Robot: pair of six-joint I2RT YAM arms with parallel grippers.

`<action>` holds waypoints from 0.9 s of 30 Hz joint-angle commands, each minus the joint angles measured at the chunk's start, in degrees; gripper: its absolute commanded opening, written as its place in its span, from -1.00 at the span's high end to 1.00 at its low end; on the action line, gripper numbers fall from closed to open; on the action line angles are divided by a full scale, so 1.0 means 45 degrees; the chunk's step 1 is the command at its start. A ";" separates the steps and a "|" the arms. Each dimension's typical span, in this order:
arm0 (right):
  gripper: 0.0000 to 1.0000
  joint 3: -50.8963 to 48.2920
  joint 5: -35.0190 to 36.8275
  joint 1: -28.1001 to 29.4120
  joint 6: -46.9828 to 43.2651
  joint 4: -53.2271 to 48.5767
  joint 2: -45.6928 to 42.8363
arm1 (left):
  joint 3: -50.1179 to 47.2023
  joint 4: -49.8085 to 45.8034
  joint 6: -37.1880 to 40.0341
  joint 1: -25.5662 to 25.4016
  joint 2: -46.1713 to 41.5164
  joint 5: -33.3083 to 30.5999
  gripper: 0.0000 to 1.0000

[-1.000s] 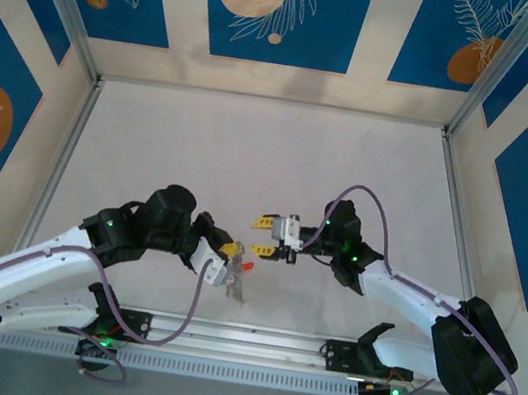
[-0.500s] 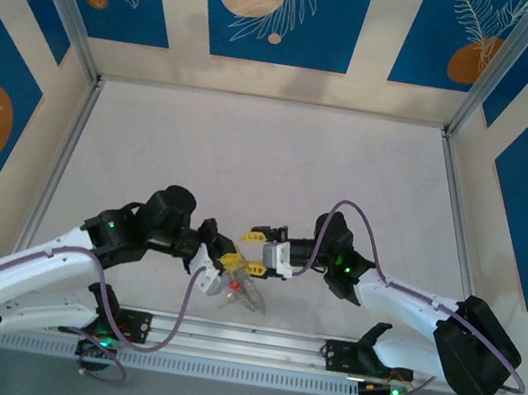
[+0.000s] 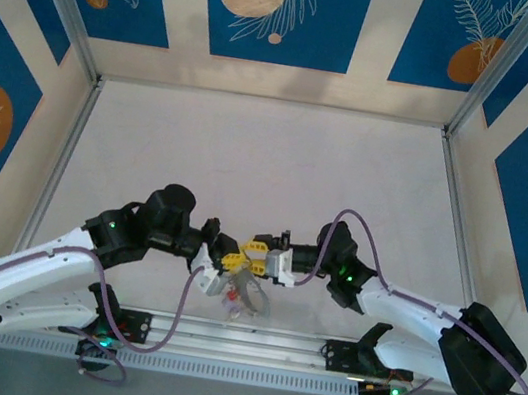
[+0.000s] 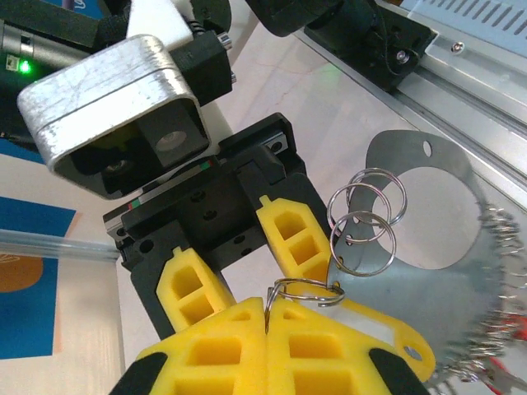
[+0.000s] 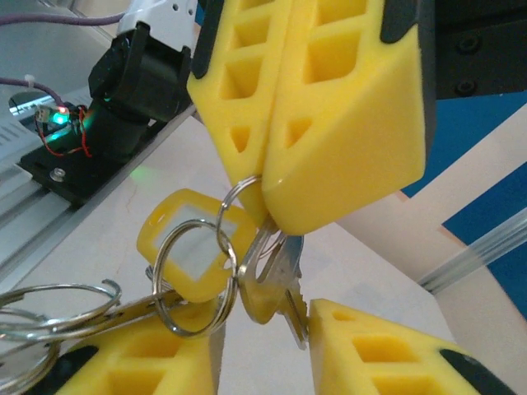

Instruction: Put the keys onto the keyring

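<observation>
Keys [image 5: 268,284] hang pinched in left claw [image 4: 268,311], right claw [image 4: 245,270] parted.

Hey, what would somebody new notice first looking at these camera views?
The two arms' yellow jaws meet tip to tip near the front edge of the table. The left gripper is shut on a small split ring; below it a yellow tag and a silver key hang between the open jaws of the right gripper. A flat grey metal plate is close beside them.
</observation>
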 commanded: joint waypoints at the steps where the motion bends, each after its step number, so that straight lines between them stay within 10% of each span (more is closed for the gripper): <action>1: 0.42 -0.0309 0.0370 0.0106 -0.0082 0.0415 -0.0398 | -0.0055 0.0725 0.0074 -0.0060 -0.0071 0.0587 1.00; 27: 0.86 -0.0796 0.0714 0.0109 0.0924 0.2847 -0.0311 | -0.0435 0.1321 -0.0156 -0.0140 -0.0031 0.0587 1.00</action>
